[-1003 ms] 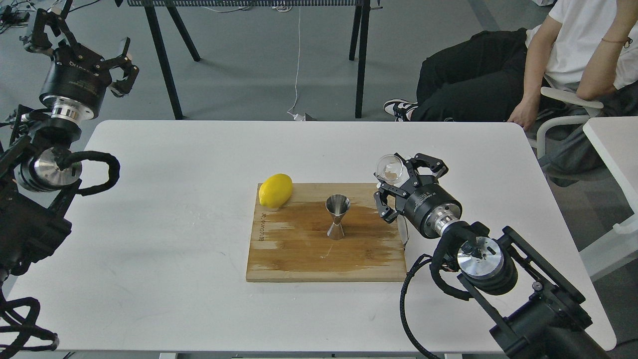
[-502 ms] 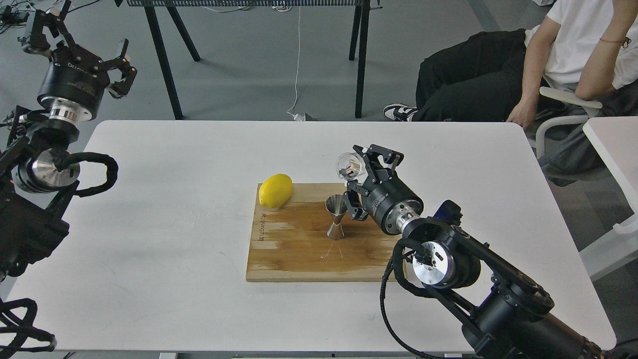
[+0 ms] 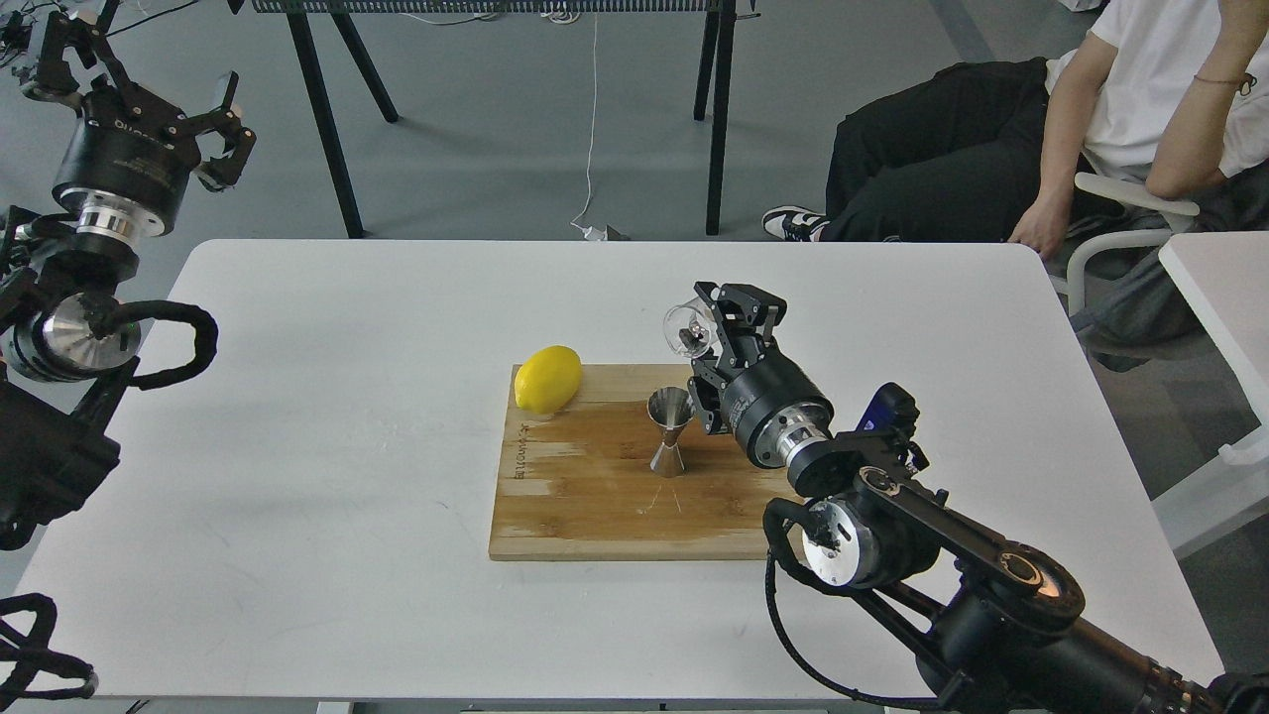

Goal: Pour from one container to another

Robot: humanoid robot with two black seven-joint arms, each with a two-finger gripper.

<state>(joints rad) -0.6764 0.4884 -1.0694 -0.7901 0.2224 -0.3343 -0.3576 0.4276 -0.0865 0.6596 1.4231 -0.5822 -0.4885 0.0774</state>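
Observation:
The clear glass cup [image 3: 688, 329] is held in the air, tipped onto its side, just above and slightly right of the steel jigger [image 3: 669, 431]. My right gripper [image 3: 716, 329] is shut on the cup. The jigger stands upright near the middle of the wooden board [image 3: 595, 496]. Something small and dark shows inside the cup. My left gripper [image 3: 134, 69] is raised far off the table at the upper left, its fingers spread and nothing between them.
A yellow lemon [image 3: 547, 379] lies on the board's far-left corner. The board rests on a white table [image 3: 297, 446]. A seated person [image 3: 1091, 129] is behind the table's right side, and black table legs [image 3: 719, 109] stand beyond it.
My right gripper carried the cup leftward from the board's right edge to above the jigger, tilting it further. The left arm drifted slightly left and up.

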